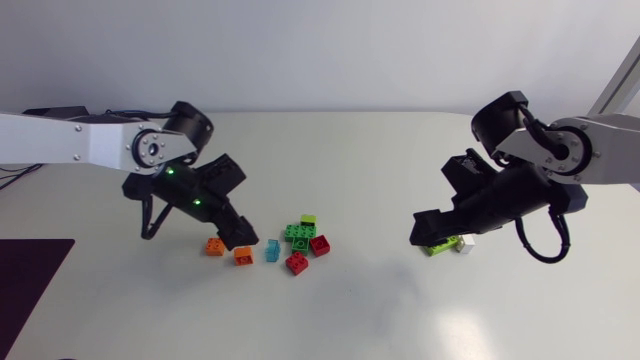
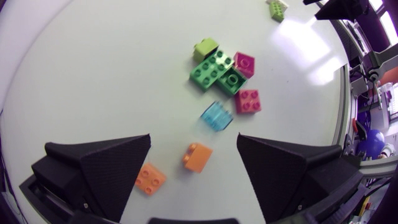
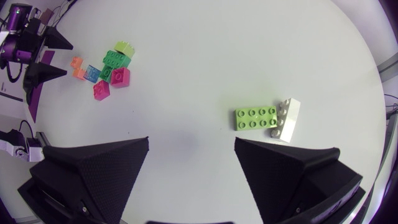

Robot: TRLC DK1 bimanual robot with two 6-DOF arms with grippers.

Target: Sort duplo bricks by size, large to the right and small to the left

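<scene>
Where they cluster, the bricks [image 1: 297, 234] are brightly multicoloured.

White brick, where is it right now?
In the head view, the white brick sits at the right of the table, against the end of the long lime brick.

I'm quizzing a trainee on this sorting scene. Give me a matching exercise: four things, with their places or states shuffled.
1 white brick
2 blue brick
3 left gripper
4 small lime brick

a open, orange brick between its fingers
b right beside the green brick
c against the long lime brick, ahead of the right gripper
d lying apart, just beyond the orange brick

Pairs: 1c, 2d, 3a, 4b
</scene>
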